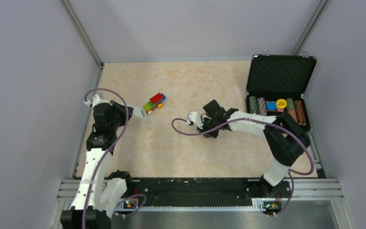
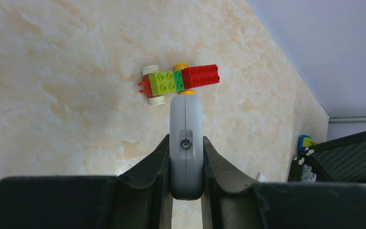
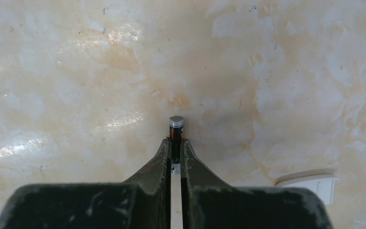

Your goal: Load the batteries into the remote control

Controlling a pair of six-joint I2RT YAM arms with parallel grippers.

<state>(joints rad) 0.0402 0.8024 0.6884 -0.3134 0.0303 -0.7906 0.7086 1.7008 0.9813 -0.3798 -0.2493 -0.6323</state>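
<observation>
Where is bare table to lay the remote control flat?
Widest bare patch: near middle of the table, between the left arm and right arm, above the black rail. Also bare: the far strip between the toy-brick train and the back wall. Crowded: around the train, by the remote control, and beside the poker-chip case.

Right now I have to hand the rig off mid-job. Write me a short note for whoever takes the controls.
Left gripper: shut on the remote, held edge-on close to the toy train.
Right gripper: shut on one battery, low over the table near its middle.
Second battery: not visible in any view.
Done: remote and one battery are gripped.
Left: bring the battery to the remote and seat it, then find and load the second. The battery bay is hidden, so I cannot tell whether it is open or already holds one.
</observation>
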